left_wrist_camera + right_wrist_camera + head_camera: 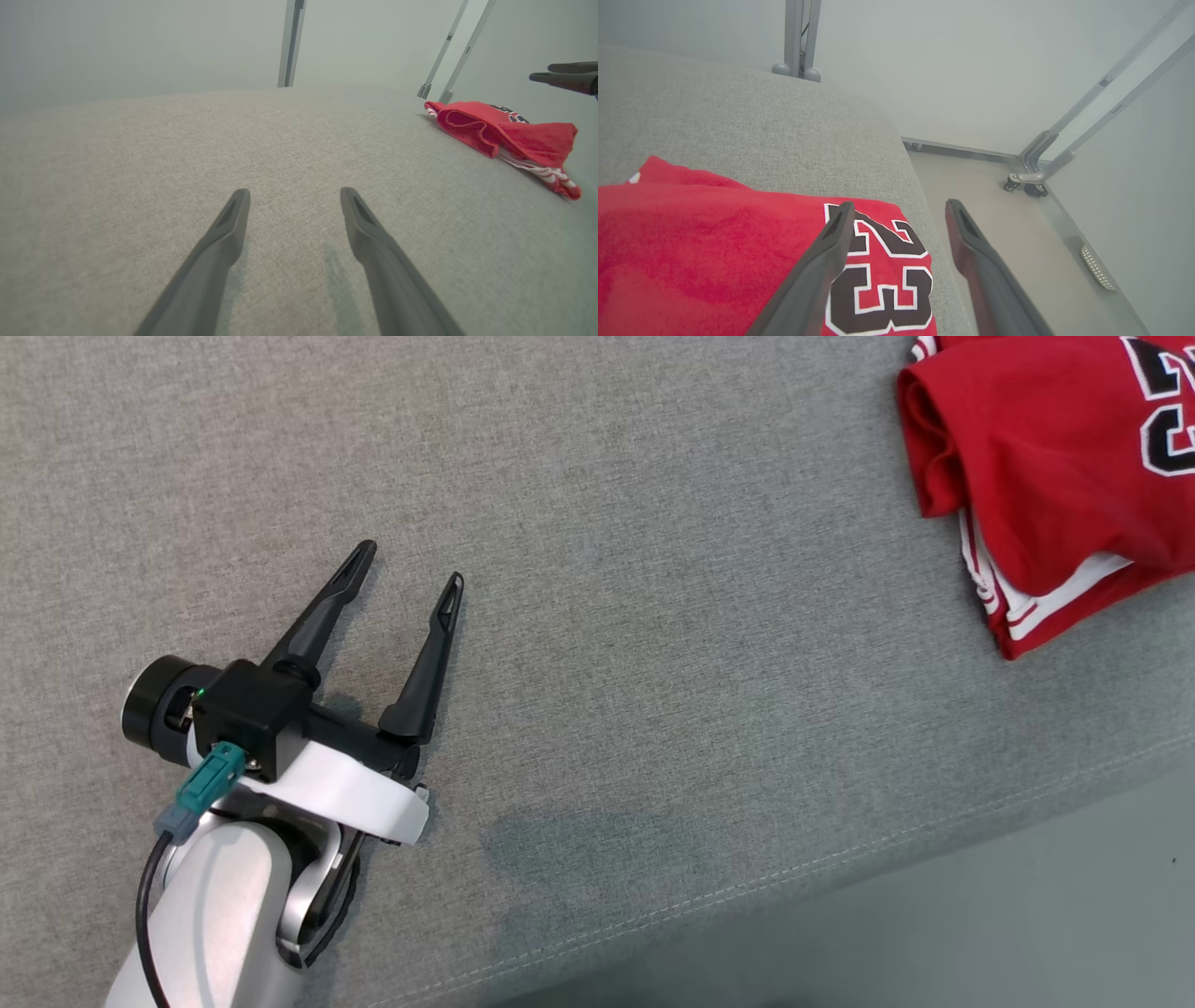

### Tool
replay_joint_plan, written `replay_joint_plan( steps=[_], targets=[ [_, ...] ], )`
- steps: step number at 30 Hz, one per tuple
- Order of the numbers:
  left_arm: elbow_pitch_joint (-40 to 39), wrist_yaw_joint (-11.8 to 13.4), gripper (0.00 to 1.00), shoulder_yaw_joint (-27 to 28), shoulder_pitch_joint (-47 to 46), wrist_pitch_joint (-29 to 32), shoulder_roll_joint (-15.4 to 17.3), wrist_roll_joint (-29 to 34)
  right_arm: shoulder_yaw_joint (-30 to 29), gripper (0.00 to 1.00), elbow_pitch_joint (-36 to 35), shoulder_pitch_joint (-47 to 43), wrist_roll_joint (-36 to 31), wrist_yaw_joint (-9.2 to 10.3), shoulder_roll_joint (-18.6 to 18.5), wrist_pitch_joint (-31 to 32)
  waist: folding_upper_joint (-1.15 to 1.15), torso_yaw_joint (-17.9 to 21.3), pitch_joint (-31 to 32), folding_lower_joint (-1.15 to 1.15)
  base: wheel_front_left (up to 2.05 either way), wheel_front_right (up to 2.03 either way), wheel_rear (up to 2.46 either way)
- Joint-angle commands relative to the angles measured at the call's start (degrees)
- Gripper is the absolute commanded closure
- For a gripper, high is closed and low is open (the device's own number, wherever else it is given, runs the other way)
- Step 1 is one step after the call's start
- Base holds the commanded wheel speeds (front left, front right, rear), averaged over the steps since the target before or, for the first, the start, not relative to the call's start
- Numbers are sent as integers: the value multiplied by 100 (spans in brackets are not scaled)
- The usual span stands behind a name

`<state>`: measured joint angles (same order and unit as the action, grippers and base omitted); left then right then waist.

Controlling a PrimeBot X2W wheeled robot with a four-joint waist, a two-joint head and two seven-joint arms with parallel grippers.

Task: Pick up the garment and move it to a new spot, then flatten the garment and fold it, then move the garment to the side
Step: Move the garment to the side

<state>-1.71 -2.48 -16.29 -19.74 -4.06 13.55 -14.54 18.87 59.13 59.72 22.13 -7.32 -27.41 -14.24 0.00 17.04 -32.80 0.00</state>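
The garment [1055,476] is a red jersey with white trim and a black number, folded into a compact stack at the far right of the grey cushioned surface [597,616]. It lies at the right edge in the left wrist view [509,135] and under my right fingers in the right wrist view [714,256]. My left gripper [411,565] rests open over bare fabric at the lower left, well away from the jersey, its fingers spread [294,196]. My right gripper [899,210] stands open just above the jersey's near corner, holding nothing.
The cushion's stitched front edge [840,859] runs diagonally at the lower right, with smooth floor [980,915] beyond. Metal frame legs with casters [1029,179] stand on the floor past the cushion's corner. A dark shadow [579,845] lies on the fabric near the front edge.
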Motion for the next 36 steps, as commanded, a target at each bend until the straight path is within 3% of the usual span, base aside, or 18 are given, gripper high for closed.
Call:
replay_joint_plan(
  steps=[1, 4, 9, 15, 19, 27, 36],
  targets=[
    [-149, -5, 0, 143, -183, -8, 56, 25, -54, 0, -47, -151, -134, -17, -118, -73, 0, 22, 37, 0, 0, 0, 0],
    [-60, -11, 0, 122, -177, -57, 32, -12, -502, 0, -397, -361, -364, -17, 90, -74, 0, 33, 174, 0, 0, 0, 0],
    [74, 82, 0, 172, -82, -176, -14, -74, -1011, 0, -1988, -1099, -581, -17, 568, -75, 0, -42, 510, 0, 0, 0, 0],
    [140, 254, 0, 366, 166, -366, 10, -168, -1054, 0, -3877, -2186, -652, -17, 1073, -75, 0, -345, 896, 0, 0, 0, 0],
    [153, 392, 0, 550, 351, -554, 34, -246, -961, 0, -4862, -2968, -643, -17, 1322, -75, 0, -756, 1136, 0, 0, 0, 0],
    [260, 568, 0, 800, 689, -807, 13, -393, -1158, 0, -5300, -4028, -657, -17, 1641, -75, 0, -1374, 1603, 0, 0, 0, 0],
    [419, 587, 0, 910, 1202, -960, -23, -545, -1539, 0, -5373, -5013, -894, -17, 1976, 2, 0, -1683, 2214, 0, 0, 0, 0]
  ],
)
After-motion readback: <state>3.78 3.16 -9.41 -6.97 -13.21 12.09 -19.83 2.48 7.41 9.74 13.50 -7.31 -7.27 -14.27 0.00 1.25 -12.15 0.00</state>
